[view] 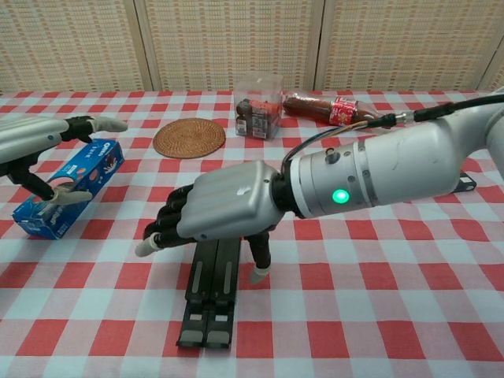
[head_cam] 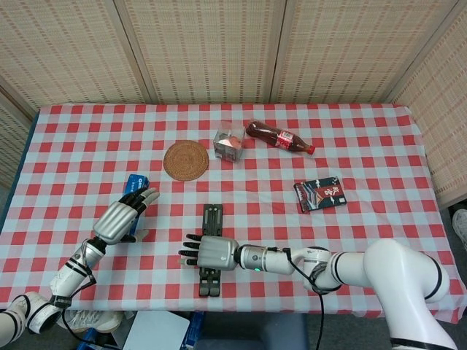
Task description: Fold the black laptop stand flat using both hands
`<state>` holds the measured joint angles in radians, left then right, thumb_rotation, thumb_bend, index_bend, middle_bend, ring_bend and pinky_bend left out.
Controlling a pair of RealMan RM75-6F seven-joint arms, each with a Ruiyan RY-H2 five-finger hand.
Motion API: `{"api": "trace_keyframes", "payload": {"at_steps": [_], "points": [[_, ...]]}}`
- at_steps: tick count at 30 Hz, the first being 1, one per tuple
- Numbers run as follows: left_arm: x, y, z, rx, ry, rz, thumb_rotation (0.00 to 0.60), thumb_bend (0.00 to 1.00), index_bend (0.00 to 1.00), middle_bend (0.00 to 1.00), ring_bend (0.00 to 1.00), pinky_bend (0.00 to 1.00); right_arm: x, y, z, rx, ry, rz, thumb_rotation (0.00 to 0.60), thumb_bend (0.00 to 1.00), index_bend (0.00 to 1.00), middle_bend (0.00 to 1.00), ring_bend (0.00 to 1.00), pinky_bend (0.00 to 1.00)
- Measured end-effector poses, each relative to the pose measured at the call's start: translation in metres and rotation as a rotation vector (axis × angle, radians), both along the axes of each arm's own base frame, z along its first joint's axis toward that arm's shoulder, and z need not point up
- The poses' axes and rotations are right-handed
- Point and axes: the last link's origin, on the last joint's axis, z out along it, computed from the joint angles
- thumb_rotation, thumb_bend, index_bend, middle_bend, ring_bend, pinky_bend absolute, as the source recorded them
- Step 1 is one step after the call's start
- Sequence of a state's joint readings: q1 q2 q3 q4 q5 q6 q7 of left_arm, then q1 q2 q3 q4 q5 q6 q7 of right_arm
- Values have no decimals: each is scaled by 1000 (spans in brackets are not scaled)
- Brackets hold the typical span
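Black laptop stand (view: 211, 291) is lying flat; right hand (view: 216, 213) is hovering spread above, left hand (view: 47, 157) idling open.

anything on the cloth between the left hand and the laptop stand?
No, only bare checked tablecloth lies between the left hand and the laptop stand. The head view shows it; the blue box sits under that hand, not in the gap.

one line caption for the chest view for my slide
Right hand hovers open over the folded black laptop stand; left hand waits above the blue cookie box.
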<state>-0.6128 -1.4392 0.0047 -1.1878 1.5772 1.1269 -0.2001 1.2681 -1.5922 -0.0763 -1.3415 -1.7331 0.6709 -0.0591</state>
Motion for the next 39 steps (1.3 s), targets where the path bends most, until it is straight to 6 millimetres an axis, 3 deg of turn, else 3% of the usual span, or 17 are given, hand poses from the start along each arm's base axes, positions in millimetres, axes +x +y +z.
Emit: {"api": "trace_keyframes", "payload": {"at_steps": [4,7,10,14,19,23,29,39], "points": [[-1,-1,5,6,-3,30,600,272,0,0,0,166,-8,0,24,-50,-69,-55,600,56,0,3,0,0],[-3,-2,12,28,16,47,600,272,0,0,0,167,-20,-2,48,-114,-126,-105,600,127,0,60,0,0],[-5,-6,20,63,26,81,600,272,0,0,0,167,-37,-2,74,-190,-183,-175,600,193,31,155,10,11],[-13,-12,35,120,45,133,600,272,1,0,0,167,-66,1,111,-312,-260,-278,600,235,135,263,103,118],[-26,-25,55,201,60,199,600,272,31,0,0,167,-104,12,151,-468,-342,-414,600,240,191,292,140,155],[-38,-40,71,250,48,256,600,272,73,0,0,167,-147,31,184,-609,-395,-556,600,239,193,287,140,155],[-54,-68,93,331,44,320,600,272,76,0,0,166,-198,66,219,-756,-415,-696,600,209,193,211,128,155],[-67,-118,118,434,20,395,600,272,74,0,0,167,-255,129,254,-889,-458,-910,600,186,193,155,57,108]]}}
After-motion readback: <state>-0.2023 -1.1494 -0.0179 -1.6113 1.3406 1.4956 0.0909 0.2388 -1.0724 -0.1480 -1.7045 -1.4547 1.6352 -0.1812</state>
